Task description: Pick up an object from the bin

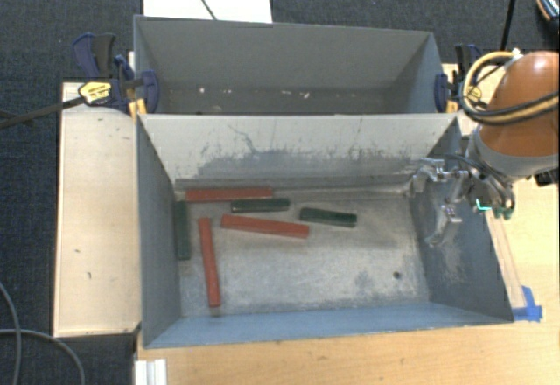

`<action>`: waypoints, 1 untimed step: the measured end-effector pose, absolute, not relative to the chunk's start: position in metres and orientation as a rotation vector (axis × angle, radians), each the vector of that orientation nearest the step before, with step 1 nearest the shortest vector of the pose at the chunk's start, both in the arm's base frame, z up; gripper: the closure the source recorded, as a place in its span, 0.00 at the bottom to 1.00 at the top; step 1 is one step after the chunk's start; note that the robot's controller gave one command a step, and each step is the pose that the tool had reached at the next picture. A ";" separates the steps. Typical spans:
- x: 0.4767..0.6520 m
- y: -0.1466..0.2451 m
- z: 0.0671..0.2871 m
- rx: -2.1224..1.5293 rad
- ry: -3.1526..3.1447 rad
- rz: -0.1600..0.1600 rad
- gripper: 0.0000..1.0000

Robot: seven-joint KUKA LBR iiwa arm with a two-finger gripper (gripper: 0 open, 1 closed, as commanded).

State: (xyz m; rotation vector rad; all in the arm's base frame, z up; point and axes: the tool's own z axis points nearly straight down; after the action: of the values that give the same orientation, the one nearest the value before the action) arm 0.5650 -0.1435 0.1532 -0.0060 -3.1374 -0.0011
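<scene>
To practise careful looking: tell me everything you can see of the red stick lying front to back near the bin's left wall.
The red stick is a long, thin, straight bar, evenly red and matt. It lies flat on the bin floor, running from mid-floor almost to the front wall, slightly slanted. A dark green stick lies apart from it, nearer the left wall. Its far end nears a second red stick; contact cannot be told. The gripper is away at the bin's right.
</scene>
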 end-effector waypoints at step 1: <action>0.571 -0.097 0.078 0.048 -3.137 -0.006 0.00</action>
State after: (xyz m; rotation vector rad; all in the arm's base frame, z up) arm 0.5709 -0.0969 0.0777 0.0478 -3.1371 -0.0057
